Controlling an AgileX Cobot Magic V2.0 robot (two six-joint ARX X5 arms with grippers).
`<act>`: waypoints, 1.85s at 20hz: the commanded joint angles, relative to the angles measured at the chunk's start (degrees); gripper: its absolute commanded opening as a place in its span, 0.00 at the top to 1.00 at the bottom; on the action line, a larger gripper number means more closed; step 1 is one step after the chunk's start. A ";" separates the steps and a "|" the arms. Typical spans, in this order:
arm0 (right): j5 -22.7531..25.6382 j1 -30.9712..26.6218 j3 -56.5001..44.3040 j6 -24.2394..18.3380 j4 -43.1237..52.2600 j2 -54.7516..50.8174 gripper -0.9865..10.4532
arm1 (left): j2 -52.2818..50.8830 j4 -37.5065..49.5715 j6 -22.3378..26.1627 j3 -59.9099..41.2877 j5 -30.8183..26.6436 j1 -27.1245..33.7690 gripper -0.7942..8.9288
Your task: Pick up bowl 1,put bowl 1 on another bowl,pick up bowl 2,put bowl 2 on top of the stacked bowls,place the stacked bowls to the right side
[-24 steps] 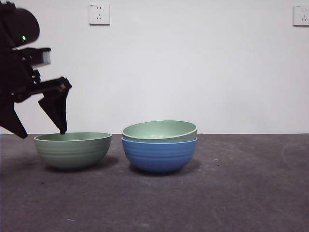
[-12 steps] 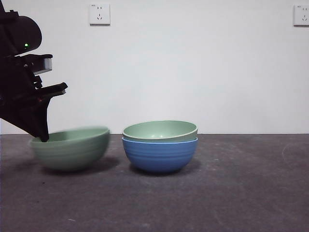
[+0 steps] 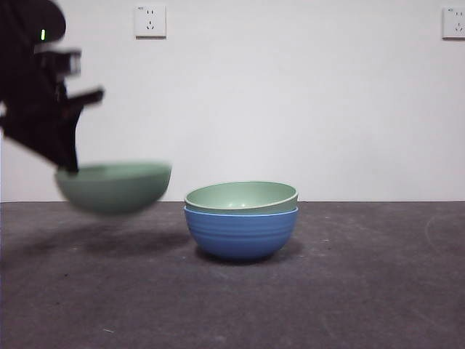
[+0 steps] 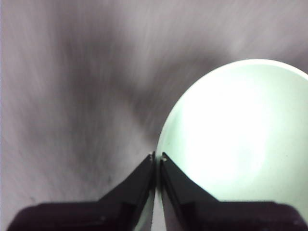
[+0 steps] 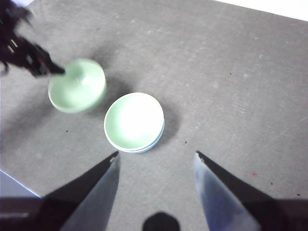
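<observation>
Bowl 2 [image 3: 115, 187] hangs above the table [image 3: 349, 291], its rim pinched in the left tool [image 4: 157, 156].

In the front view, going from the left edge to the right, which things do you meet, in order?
Left gripper gripping a rim → lifted pale green bowl, off the table → pale green bowl nested in the blue bowl, sharing one position.

Blue bowl [image 3: 240, 233]: ribbed outside, soft satin sheen; green bowls [image 3: 241, 196]: smooth, semi-matt inside; surface [image 3: 363, 291]: dark grey, matt, faintly grainy; wall [image 3: 305, 102]: flat matt white
</observation>
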 commanded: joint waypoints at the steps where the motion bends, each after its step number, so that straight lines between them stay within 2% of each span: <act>1: 0.00 -0.07 0.02 0.52 0.17 0.02 0.69 | -2.08 -3.67 0.24 5.31 0.39 -2.08 0.93; 4: 0.00 -0.07 0.02 0.52 0.17 0.02 0.69 | -2.12 -8.20 0.96 11.91 0.42 -6.62 0.93; 11: 0.00 -0.07 0.02 0.55 0.11 0.02 0.69 | 2.03 -1.66 0.59 12.85 -0.79 -17.09 0.93; 14: 0.00 -0.07 0.02 0.55 -0.92 0.02 0.69 | 6.51 1.70 -0.39 12.85 -1.70 -18.53 0.93; 19: 0.00 -0.07 0.02 0.59 -1.11 0.02 0.69 | 14.10 2.47 -0.76 12.85 -1.60 -19.34 0.93; 25: 0.00 -0.07 0.02 0.59 -1.16 0.02 0.69 | 15.89 2.29 -0.76 12.85 -1.42 -19.76 0.91; 26: 0.00 -0.07 0.02 0.59 -1.16 0.02 0.69 | 15.89 2.01 -0.79 12.85 -1.27 -19.85 0.86; 28: 0.00 -0.07 0.02 0.59 -1.16 0.04 0.69 | 15.89 1.11 -0.76 12.98 -1.27 -19.85 0.63; 29: 0.00 -0.07 0.02 0.59 -1.18 0.04 0.69 | 15.89 0.98 -0.76 12.98 -1.20 -19.85 0.55; 33: 0.00 -0.07 0.02 0.76 -1.18 0.35 0.68 | 14.32 -0.24 -0.76 13.07 -1.18 -19.85 0.53; 35: 0.00 -0.07 0.02 0.76 -1.11 1.46 0.54 | 11.52 -1.90 -0.55 13.07 -1.42 -19.76 0.53; 37: 0.00 -0.07 0.02 0.74 -1.07 3.82 0.47 | 7.45 -3.54 -0.55 13.07 -1.46 -19.15 0.53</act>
